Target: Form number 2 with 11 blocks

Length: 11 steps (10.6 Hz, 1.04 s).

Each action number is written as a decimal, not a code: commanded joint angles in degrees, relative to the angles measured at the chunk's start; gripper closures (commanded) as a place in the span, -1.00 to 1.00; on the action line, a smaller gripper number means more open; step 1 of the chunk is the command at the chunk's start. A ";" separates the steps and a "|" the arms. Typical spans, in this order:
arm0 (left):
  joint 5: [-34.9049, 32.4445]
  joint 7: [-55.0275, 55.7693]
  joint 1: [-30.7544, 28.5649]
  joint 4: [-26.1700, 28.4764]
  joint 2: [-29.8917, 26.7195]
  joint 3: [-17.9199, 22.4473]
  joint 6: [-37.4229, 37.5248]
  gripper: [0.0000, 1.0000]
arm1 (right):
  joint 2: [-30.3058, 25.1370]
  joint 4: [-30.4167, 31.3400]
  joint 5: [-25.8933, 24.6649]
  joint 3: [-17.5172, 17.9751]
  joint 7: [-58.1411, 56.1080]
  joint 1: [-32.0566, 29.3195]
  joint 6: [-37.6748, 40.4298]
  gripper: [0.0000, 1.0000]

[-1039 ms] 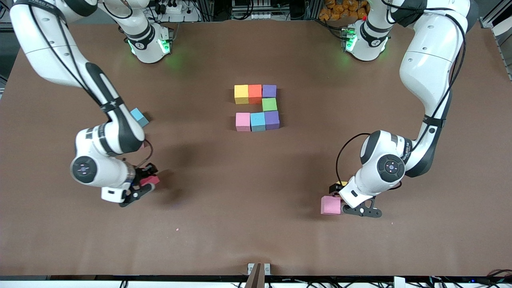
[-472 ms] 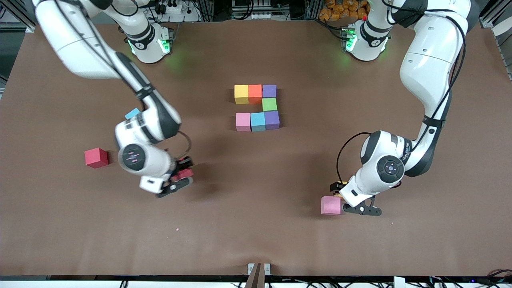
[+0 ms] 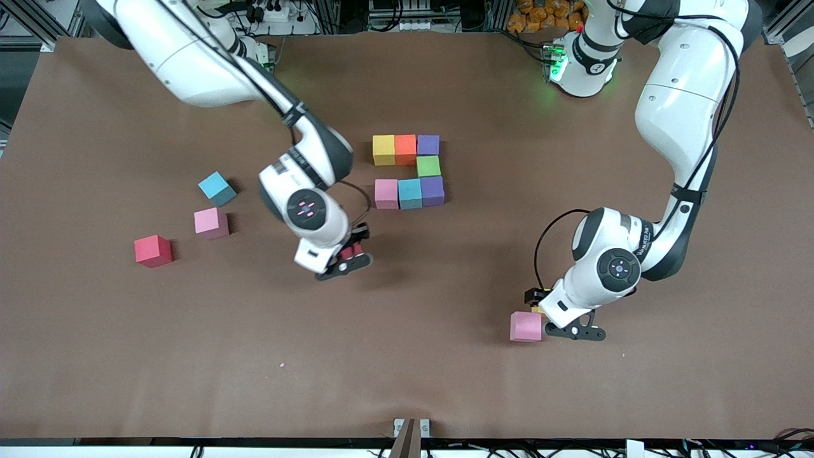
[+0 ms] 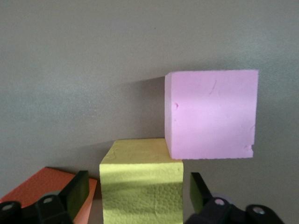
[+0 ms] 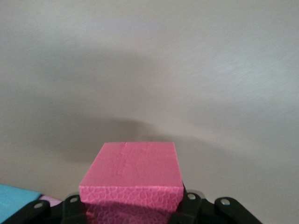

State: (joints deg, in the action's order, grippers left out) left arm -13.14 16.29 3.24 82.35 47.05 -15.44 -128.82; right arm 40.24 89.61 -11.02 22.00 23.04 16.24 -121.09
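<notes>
Seven blocks form part of the number 2 [image 3: 410,170]: yellow, orange and purple in a row, a green block [image 3: 428,166] under the purple, then pink, light blue and purple. My right gripper [image 3: 346,256] is shut on a red block [image 5: 133,172] and hangs over bare table close to the figure's pink block [image 3: 386,193]. My left gripper [image 4: 138,191] is low at the left arm's end and open. A yellow block [image 4: 141,186] sits between its fingers with a gap on each side. A pink block [image 3: 526,326] touches the yellow one, and an orange block [image 4: 46,186] lies beside it.
Three loose blocks lie toward the right arm's end: light blue [image 3: 216,188], pink [image 3: 211,223] and red [image 3: 152,250]. A small bracket [image 3: 411,427] sits at the table edge nearest the camera.
My right arm has carried the red block from its end of the table toward the middle, uncovering the loose blocks there. The left arm has stayed over the yellow block.
</notes>
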 commanded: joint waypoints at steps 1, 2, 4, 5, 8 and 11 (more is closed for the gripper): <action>-0.48 1.99 -0.08 0.18 -0.11 -0.21 0.76 -0.78 | 0.81 -0.67 0.30 -0.64 6.21 3.17 -0.20 0.54; -0.48 2.08 0.01 0.18 -0.11 -0.29 0.76 -0.70 | 1.24 -0.75 0.39 -0.64 8.93 3.79 -0.29 0.54; -0.40 2.26 -0.43 0.18 0.06 -0.29 0.76 -0.50 | 2.21 -0.75 0.39 -0.64 14.20 5.72 -2.74 0.54; -0.40 2.35 -0.43 0.18 0.06 -0.29 0.76 -0.37 | 2.74 -0.75 0.39 -0.73 16.05 6.43 -3.27 0.54; -0.31 2.43 -0.43 0.18 -0.02 -0.29 0.85 -0.20 | 3.01 -0.41 0.56 -0.73 21.76 7.84 -3.28 0.54; 2.68 2.52 -0.52 0.09 -0.64 -0.38 3.73 -0.11 | 3.71 0.12 0.12 -0.82 25.29 9.33 -3.28 0.54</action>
State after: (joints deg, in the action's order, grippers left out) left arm -11.82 18.07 3.01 82.36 47.08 -15.47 -127.55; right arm 43.56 89.74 -11.02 21.83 46.16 24.26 -124.22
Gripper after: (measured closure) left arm 0.401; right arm 0.396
